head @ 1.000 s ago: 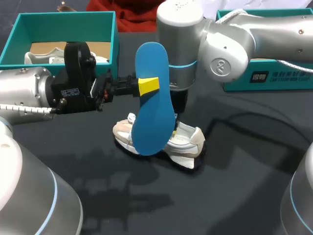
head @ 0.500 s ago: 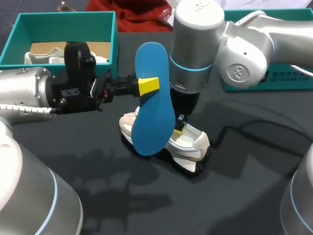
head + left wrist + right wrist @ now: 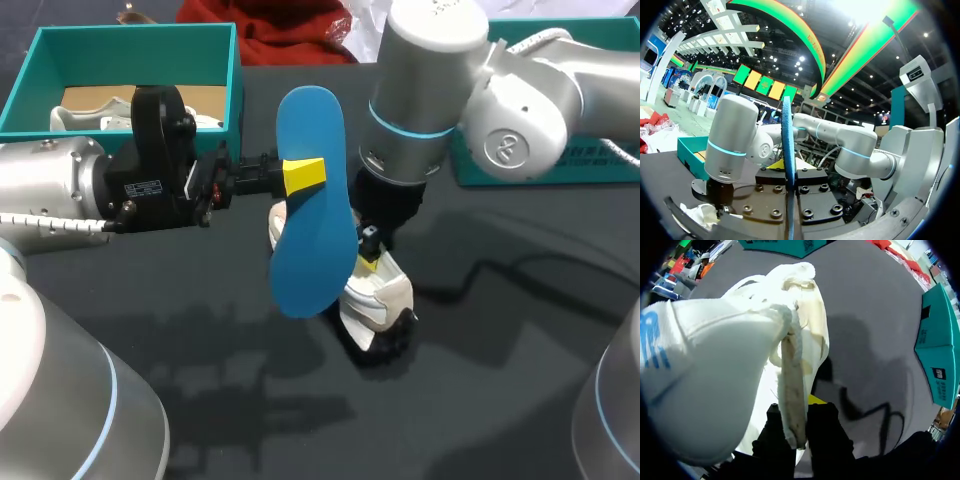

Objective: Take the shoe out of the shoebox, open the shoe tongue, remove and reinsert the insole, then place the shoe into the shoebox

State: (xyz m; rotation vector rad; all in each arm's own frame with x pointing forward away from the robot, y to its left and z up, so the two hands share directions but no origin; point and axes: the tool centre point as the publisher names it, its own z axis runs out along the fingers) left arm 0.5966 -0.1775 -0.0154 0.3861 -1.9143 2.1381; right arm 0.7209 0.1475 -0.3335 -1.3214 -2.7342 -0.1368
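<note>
One blue insole [image 3: 310, 200] stands upright above the bench [image 3: 500, 380], pinched flat between the closed fingers of the left end effector [image 3: 303, 175]. One white shoe [image 3: 375, 300] sits just behind it, its front hidden by the insole. The right end effector [image 3: 368, 258] is clamped on a strip at the shoe's opening. Two teal boxes stand at the back: the open shoebox [image 3: 120, 35] on the left, and a second box [image 3: 600, 172] partly covered by the right arm.

The dark table [image 3: 520, 400] is lit from above, with soft shadows thrown across it. Glare is seen overhead in the left wrist view; the white shoe [image 3: 715, 365] is washed out in the right.
</note>
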